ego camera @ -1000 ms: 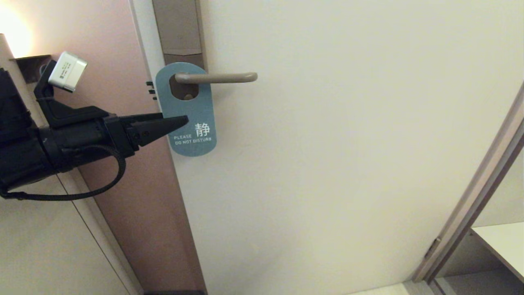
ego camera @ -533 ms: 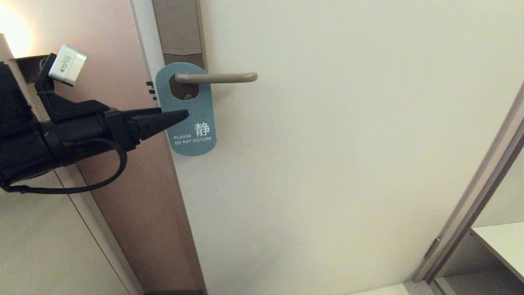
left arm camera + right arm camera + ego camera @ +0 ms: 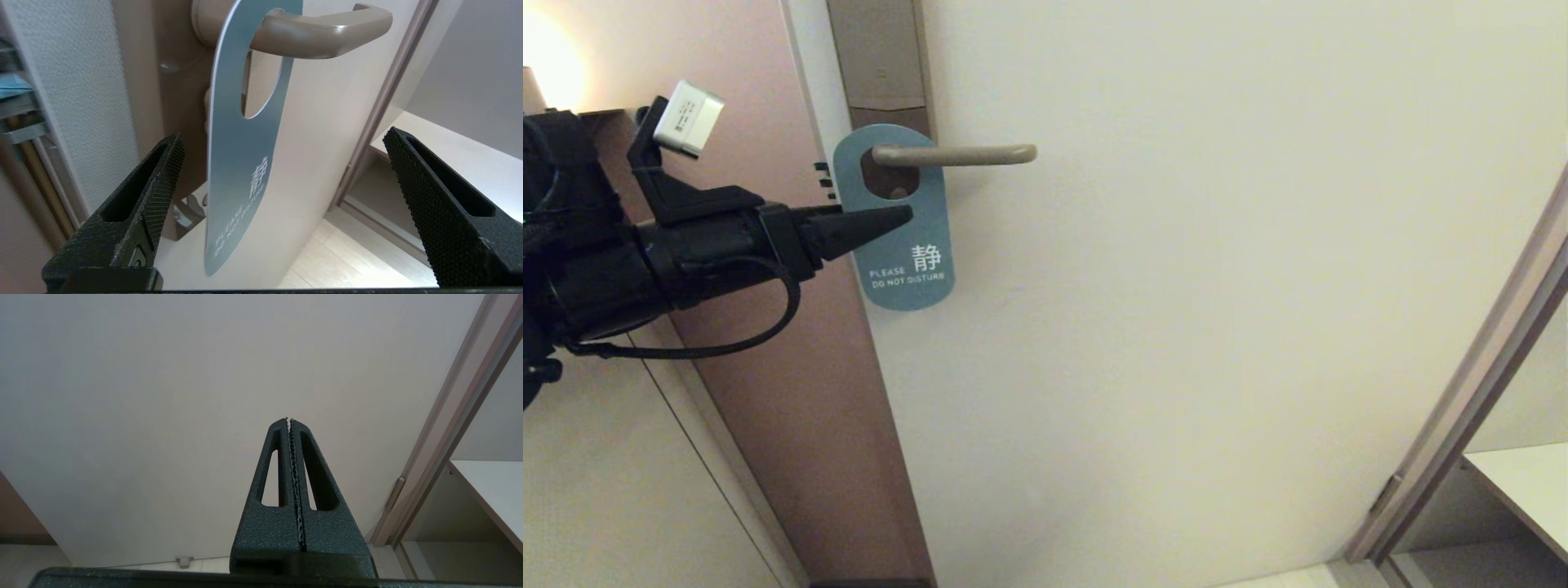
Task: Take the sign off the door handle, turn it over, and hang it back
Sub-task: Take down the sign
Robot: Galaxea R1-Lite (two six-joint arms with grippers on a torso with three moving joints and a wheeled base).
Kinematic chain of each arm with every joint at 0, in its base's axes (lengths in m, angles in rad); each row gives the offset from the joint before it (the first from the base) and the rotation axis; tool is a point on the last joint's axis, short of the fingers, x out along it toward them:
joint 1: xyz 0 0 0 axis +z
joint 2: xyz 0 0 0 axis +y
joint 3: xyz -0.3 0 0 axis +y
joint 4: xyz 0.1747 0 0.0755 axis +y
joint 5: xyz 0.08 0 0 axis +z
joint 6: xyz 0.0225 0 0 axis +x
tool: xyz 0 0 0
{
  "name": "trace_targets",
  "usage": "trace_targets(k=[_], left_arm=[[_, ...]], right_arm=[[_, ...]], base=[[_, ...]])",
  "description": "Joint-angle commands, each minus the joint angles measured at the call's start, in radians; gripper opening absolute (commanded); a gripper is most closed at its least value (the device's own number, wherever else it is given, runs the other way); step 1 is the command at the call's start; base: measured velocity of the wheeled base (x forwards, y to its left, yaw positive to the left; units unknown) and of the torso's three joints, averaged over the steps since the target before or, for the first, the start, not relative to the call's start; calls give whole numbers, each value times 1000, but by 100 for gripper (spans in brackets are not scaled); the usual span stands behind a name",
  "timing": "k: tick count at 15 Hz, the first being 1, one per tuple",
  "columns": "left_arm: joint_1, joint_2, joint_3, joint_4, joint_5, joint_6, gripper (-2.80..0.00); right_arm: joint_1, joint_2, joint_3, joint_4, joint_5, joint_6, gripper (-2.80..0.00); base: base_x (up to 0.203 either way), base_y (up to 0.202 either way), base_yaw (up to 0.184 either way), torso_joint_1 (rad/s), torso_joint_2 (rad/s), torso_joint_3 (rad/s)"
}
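The sign (image 3: 905,253) hangs by its oval hole on the door handle (image 3: 956,154), blue "DO NOT DISTURB" face outward. The handle is a beige lever on a brown-grey backplate (image 3: 879,57). My left gripper (image 3: 894,219) reaches in from the left at the sign's middle, its tips over the sign's left part. In the left wrist view the sign (image 3: 241,163) hangs edge-on between the wide-open fingers (image 3: 163,175), nearer the left one, untouched, with the handle (image 3: 322,34) above. My right gripper (image 3: 289,421) is shut and empty, facing the bare door, out of the head view.
The pale door (image 3: 1217,286) fills the middle. A pinkish door frame (image 3: 792,367) runs down the left behind my left arm. A second frame (image 3: 1462,408) and a white shelf (image 3: 1527,482) stand at the lower right.
My left gripper has risen a little and moved right, its tips now further over the sign's middle. The sign and handle have not moved.
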Motion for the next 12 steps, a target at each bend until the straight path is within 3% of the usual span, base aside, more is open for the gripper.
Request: trace_targets(k=[1, 12], left_arm=[[-22, 13, -5, -4, -4, -12, 0], [-41, 32, -13, -6, 0, -14, 0]], right_arm=[[-1, 0, 0, 0, 0, 0, -280], [-1, 0, 0, 0, 0, 0, -280]], base=[[0, 0, 0, 0, 0, 0], [0, 0, 0, 0, 0, 0]])
